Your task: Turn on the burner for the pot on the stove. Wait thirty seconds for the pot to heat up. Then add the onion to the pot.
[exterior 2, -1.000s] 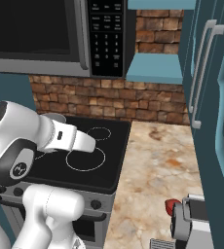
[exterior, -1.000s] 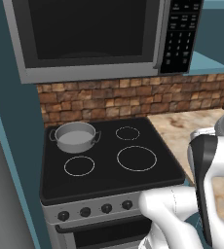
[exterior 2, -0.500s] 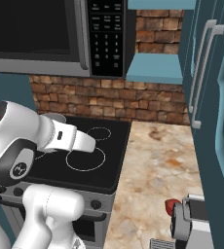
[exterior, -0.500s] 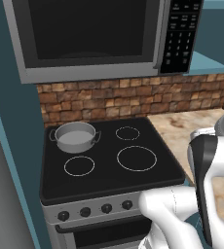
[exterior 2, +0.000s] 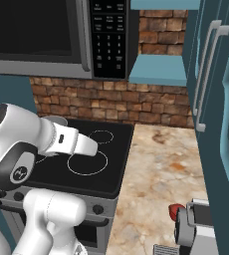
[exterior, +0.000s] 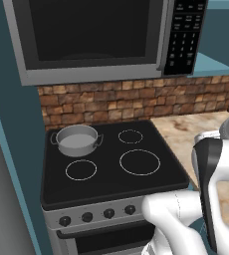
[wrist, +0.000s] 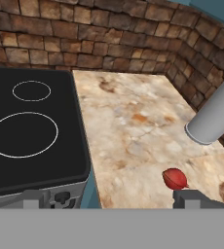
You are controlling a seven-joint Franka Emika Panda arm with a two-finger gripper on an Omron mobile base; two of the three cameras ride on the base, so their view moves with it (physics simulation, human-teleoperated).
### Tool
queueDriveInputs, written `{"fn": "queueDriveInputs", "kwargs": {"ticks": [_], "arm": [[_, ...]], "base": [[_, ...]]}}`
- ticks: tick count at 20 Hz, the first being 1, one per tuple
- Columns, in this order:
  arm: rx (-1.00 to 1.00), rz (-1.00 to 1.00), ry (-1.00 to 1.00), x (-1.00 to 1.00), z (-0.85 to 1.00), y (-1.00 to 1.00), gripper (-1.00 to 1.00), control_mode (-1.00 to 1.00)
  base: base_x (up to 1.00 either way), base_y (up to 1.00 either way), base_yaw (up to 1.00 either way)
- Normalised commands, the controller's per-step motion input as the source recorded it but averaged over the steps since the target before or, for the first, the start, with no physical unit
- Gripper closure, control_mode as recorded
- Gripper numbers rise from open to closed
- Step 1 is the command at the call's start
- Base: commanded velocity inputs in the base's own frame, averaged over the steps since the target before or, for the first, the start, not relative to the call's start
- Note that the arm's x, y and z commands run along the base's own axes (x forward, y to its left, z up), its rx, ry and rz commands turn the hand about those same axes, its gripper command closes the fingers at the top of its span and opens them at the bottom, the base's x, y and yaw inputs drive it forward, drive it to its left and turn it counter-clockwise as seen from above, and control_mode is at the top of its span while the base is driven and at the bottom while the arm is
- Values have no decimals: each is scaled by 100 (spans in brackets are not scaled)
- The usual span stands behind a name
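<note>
The grey pot stands on the back left burner of the stove, covering that zone. Black knobs line the steel front. In the right base view the arm hides most of the pot. The small red onion lies on the marble counter right of the stove, near the front edge. My gripper hovers over that counter, open, with nothing between its fingers. Its right fingertip is just below the onion in the hand view. The onion peeks out beside the hand.
A white cylinder stands on the counter beyond the onion, near the brick wall. A microwave hangs above the stove. Tall teal cabinet doors hang above the counter's right side. Three white-ringed zones on the cooktop are bare.
</note>
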Motion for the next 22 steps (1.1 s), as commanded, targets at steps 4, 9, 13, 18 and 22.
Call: {"fn": "queueDriveInputs", "kwargs": {"ticks": [4, 9, 13, 18, 22], "arm": [[0, 0, 0, 0, 0, 0, -100, -100], [0, 0, 0, 0, 0, 0, -100, -100], [0, 0, 0, 0, 0, 0, -100, -100], [0, 0, 0, 0, 0, 0, -100, -100], [0, 0, 0, 0, 0, 0, -100, -100]], "base": [[0, 0, 0], [0, 0, 0], [0, 0, 0], [0, 0, 0], [0, 0, 0]]}}
